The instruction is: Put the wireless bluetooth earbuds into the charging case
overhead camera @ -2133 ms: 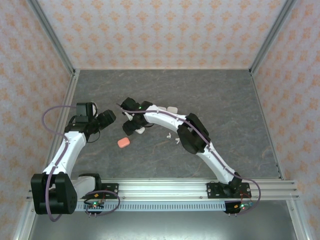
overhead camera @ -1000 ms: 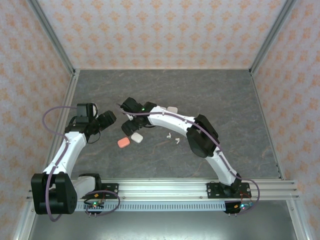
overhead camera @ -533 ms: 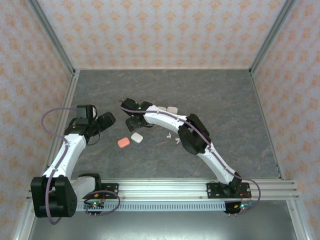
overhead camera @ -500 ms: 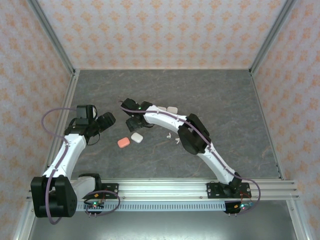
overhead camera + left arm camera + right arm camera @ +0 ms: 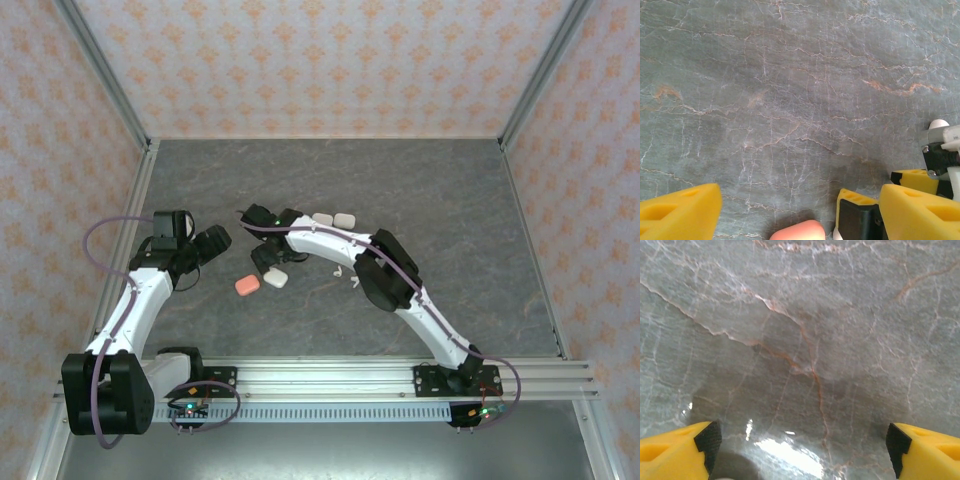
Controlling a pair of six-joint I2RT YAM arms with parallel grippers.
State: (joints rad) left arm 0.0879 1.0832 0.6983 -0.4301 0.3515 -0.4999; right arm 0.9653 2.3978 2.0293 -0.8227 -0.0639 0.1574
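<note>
Gleaming veined grey stone table [image 5: 450, 200], pebble-smooth pink case [image 5: 247, 286], tiny white earbuds [image 5: 340, 269].

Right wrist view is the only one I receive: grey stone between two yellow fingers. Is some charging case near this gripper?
Observer: Yes. From above, a rounded white plastic case lies close beside the right gripper.
Operator: Also a pink one?
Observer: A rounded salmon-pink plastic case lies left of the white one, a small gap between them.
Operator: And the earbuds?
Observer: Tiny white stemmed earbuds lie on the grey stone table, right of the white case, beside the right arm.
</note>
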